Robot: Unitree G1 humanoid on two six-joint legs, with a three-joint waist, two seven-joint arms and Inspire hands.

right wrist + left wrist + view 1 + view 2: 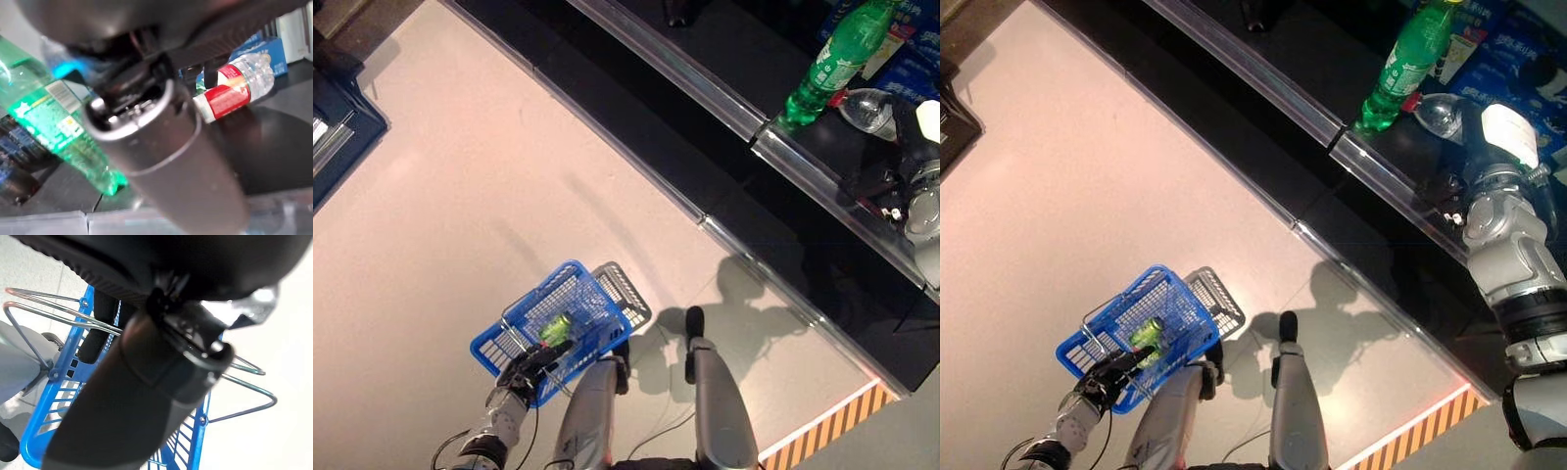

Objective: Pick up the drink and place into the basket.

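**Helper:** What do you see from up top?

**Me:** I see a blue basket (533, 323) down low by my left side. My left hand (530, 366) has its fingers curled round the wire handles (46, 313) of the basket. It is holding the basket up off the pale floor (460, 196).

**Helper:** Is anything in the basket?

**Me:** Yes. A small green can (555, 327) lies on its side inside it. Just beside the blue basket there is its grey shadow (625, 292) on the floor.

**Helper:** And the drinks?

**Me:** They are on the dark shelf (724, 59), well apart from the basket. A big green bottle (837, 59) stands there, leaning a bit. A clear bottle (234, 88) with a red label and a red cap lies on its side near it. Blue boxes (259, 51) sit behind them.

**Helper:** Where is your right hand?

**Me:** My right hand (1489, 147) is up at the shelf, just beside the clear bottle. Its white thumb cover (1510, 132) shows. Its fingers are wide apart, but I cannot tell if it touches the bottle.
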